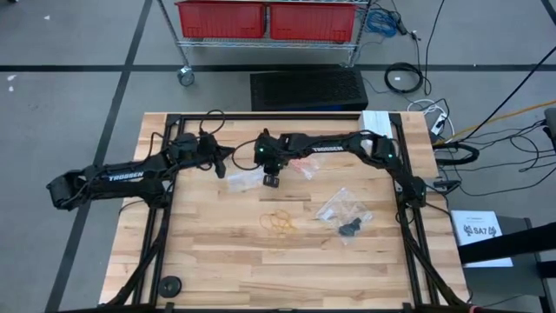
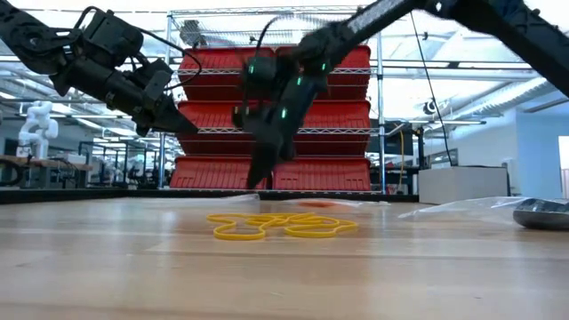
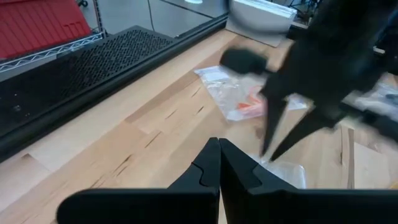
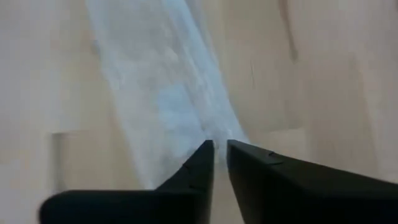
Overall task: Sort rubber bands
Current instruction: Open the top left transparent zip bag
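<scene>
Yellow-orange rubber bands (image 1: 280,222) are lying flat mid-worktop (image 1: 217,269), their cluster stretching left-right, while TROSSEN-marked arms are hovering behind: left tool (image 1: 228,159) clenched, right tool (image 1: 271,180) slightly parted above a clear bag (image 1: 243,181).

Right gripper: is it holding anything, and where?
Cannot tell: the right gripper has slightly parted fingertips at an edge of the clear bag; no grip shows.
</scene>
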Tool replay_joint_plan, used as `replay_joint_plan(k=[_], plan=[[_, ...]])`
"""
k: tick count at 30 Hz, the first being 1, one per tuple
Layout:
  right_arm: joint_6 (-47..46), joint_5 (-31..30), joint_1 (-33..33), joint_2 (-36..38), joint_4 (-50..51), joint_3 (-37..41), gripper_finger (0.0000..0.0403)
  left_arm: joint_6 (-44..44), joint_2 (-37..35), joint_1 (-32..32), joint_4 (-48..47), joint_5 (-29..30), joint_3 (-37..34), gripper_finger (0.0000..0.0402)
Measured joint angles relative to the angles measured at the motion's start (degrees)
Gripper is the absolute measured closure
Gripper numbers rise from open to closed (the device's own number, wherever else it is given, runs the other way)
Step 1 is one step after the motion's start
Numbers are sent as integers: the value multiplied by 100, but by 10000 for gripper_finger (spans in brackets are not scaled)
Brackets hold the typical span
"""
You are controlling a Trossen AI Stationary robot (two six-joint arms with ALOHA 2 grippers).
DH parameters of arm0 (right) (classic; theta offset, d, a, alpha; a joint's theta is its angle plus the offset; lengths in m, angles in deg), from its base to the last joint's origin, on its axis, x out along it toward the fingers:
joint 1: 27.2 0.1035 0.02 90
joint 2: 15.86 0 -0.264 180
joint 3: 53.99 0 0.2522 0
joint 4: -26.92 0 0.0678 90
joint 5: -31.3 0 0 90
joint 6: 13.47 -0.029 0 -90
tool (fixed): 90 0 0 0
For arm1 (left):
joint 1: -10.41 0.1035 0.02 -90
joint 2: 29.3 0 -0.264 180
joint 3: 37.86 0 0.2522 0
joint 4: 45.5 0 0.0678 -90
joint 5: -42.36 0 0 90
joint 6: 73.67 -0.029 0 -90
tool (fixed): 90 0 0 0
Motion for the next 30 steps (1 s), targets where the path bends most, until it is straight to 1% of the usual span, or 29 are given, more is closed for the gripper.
replay_joint_plan(k=[3,9,13,16,22,30], plan=[[-50,11,-67,-221,-189,11,330,-1,0,0,-44,0,0,400],[-63,-27,-79,-324,-295,5,250,-88,2,0,-80,-1,0,400],[-122,-31,-84,-303,-324,5,216,-145,2,0,-153,-2,0,400],[-209,-29,-84,-174,-317,4,206,-184,2,0,-192,-2,0,400],[-205,-29,-86,-50,-173,5,204,-414,2,1,-185,-2,0,400],[-9,-26,-197,-51,-484,-2,204,-401,2,0,-140,-2,0,400]])
